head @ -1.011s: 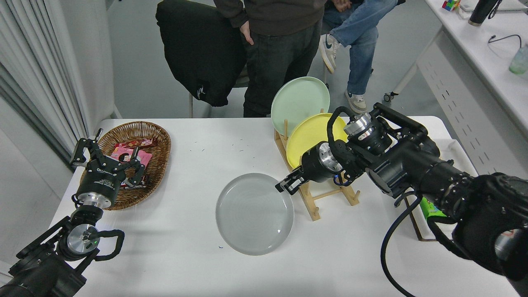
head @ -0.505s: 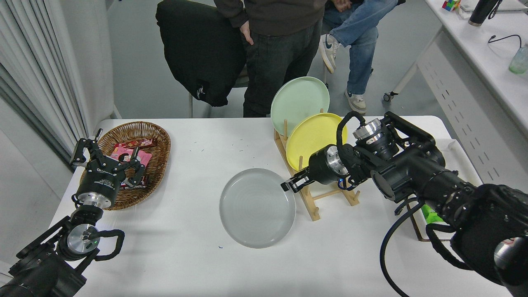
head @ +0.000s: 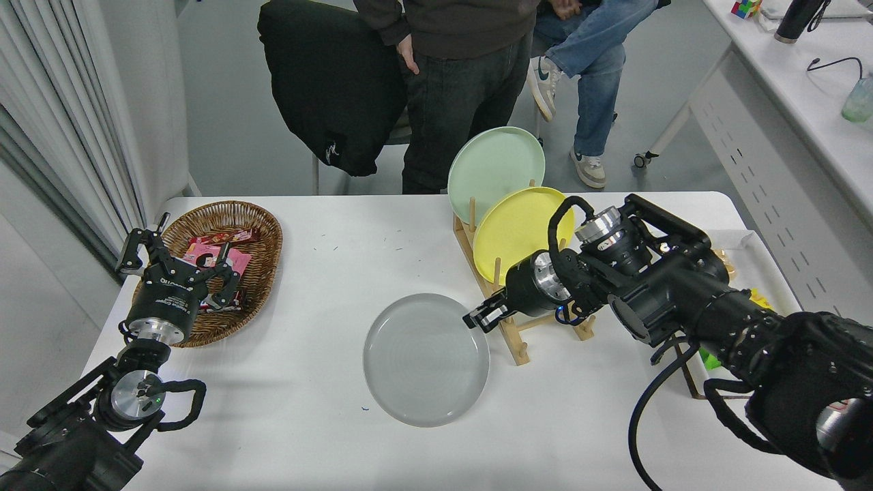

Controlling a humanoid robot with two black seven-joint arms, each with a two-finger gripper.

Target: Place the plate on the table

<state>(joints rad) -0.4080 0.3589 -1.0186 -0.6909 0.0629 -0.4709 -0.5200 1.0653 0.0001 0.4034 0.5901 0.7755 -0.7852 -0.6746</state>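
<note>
Plate [head: 424, 361] held just above table [head: 320, 273]; rack [head: 513, 326] w/ yellow plate [head: 511, 228] beside.

The black right gripper [head: 476, 319] sits at the far right rim of the round light-grey plate [head: 425, 359] and grips that rim. The wooden plate rack [head: 513, 335] is largely hidden behind the right arm, as is the lower edge of the round yellow plate [head: 515, 221]. The white tray [head: 749, 240] is mostly covered by that arm. The standing person [head: 453, 75] is cut off by the top edge.
</note>
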